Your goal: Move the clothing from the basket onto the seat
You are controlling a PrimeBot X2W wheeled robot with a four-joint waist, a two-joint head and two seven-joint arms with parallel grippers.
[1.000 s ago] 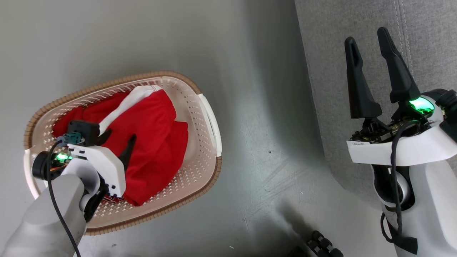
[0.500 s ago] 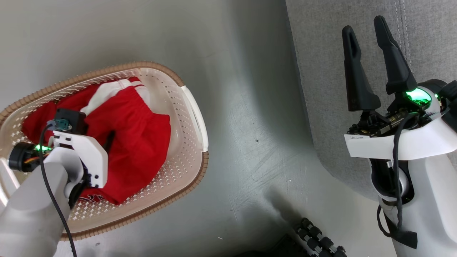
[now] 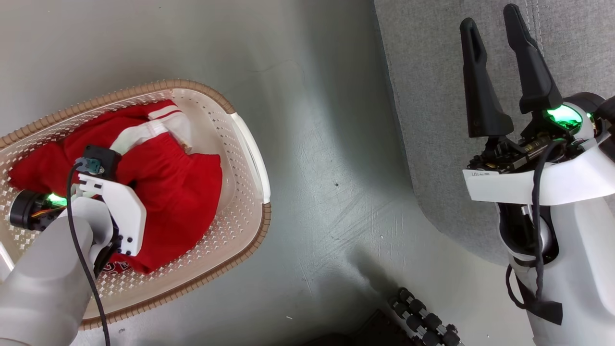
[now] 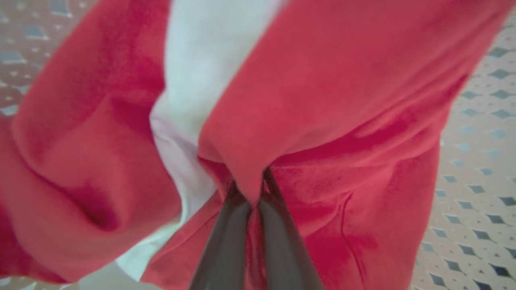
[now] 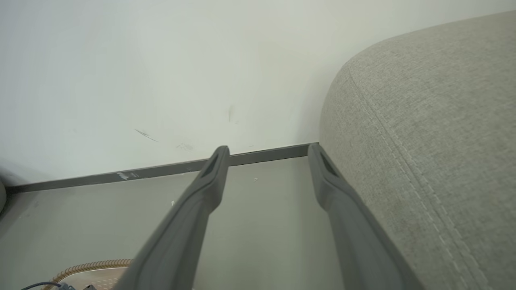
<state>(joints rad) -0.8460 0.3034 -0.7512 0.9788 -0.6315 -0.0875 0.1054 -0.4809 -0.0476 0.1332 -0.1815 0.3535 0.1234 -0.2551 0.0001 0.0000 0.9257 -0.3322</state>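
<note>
While the clothing [image 3: 182, 187] lies heaped in the basket [image 3: 240, 202], the left pincer [image 4: 250, 189] is down among it.

Left wrist view: the two dark fingers [image 4: 225, 241] are pressed nearly together, with a fold of red fabric pinched between the tips. A white panel lies just beside the fold on that view's left. Blurred, but the grip is plain.

Head view: the arm's white wrist housing covers the fingertips. The red heap fills most of the basket's bed, with a white striped band toward the far wall. There is white lettering at the near edge, unreadable.

The basket stands on the grey floor [image 3: 312, 144]. It has perforated cream walls and a brown woven rim, and one side handle faces the seat [image 3: 432, 120]. The two are apart, with bare floor between.

The seat is a grey-green cushion with a rounded corner and a stitched seam.

The right pincer [image 3: 490, 19] is held up near the seat's edge, fingers spread wide, nothing between them. The right wrist view has floor between the fingers, the seat on that view's right, and a pale wall [image 5: 161, 80] with a dark skirting strip [image 5: 161, 171] beyond.
</note>
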